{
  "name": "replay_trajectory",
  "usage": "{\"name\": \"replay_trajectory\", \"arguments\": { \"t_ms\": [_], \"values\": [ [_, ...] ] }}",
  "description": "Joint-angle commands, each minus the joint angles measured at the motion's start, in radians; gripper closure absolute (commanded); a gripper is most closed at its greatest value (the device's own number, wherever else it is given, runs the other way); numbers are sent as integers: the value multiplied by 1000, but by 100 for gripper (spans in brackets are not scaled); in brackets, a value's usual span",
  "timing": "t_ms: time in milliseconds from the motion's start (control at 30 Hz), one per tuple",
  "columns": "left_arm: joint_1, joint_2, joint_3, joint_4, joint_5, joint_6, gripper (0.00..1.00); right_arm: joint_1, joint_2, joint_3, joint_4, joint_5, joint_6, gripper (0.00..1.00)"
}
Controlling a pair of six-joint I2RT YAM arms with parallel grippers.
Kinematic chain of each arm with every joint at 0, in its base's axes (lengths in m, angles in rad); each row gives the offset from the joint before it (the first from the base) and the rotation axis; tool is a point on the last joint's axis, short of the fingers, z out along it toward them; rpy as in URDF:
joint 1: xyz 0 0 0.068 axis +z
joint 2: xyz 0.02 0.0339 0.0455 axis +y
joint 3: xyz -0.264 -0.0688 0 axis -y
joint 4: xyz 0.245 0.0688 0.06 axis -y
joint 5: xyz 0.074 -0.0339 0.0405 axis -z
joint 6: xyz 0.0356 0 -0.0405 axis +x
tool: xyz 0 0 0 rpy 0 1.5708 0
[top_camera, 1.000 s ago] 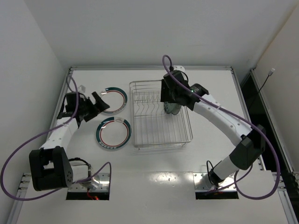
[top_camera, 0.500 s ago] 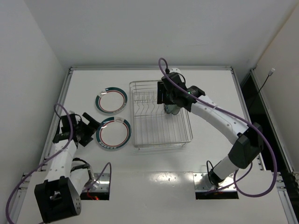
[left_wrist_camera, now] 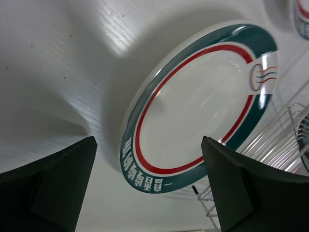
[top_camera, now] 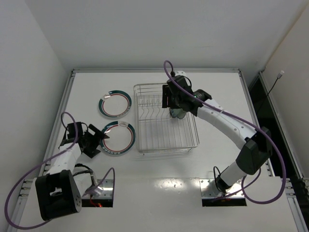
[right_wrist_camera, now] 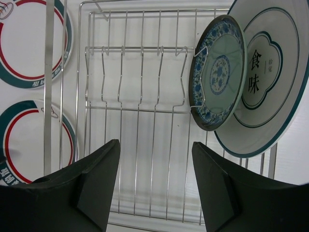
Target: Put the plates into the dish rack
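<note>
Left fingers [left_wrist_camera: 48, 188] gape empty at the teal-rimmed plate [left_wrist_camera: 193, 111] lying flat just left of the dish rack [top_camera: 164, 140], right fingers [right_wrist_camera: 96, 188] open above it, and we fear nudging that plate into its wires.

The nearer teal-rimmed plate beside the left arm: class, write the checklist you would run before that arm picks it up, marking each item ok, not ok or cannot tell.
1. Left gripper has its fingers spread wide, nothing held: ok.
2. White plate with teal rim and red ring lies flat on the white table, nothing on it: ok.
3. Fingers low enough to catch the rim: cannot tell; the wrist view only shows them flanking the plate.
4. Silver wire dish rack has free prongs beside the small blue-patterned plate: ok.
5. Space above the rack free: not ok; the right gripper, open, hangs over it.
</note>
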State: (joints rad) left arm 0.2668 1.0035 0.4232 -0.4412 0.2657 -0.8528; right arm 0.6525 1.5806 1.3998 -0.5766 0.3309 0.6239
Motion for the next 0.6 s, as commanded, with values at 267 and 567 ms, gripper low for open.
{"name": "replay_trajectory", "arguments": {
  "t_ms": [267, 567],
  "values": [
    [-8, 86, -63, 98, 95, -3, 55, -37, -22, -33, 41, -58, 2, 43],
    [-8, 67, 8, 64, 104, 28, 98, -56, -11, -53, 52, -98, 11, 46]
  ]
}}
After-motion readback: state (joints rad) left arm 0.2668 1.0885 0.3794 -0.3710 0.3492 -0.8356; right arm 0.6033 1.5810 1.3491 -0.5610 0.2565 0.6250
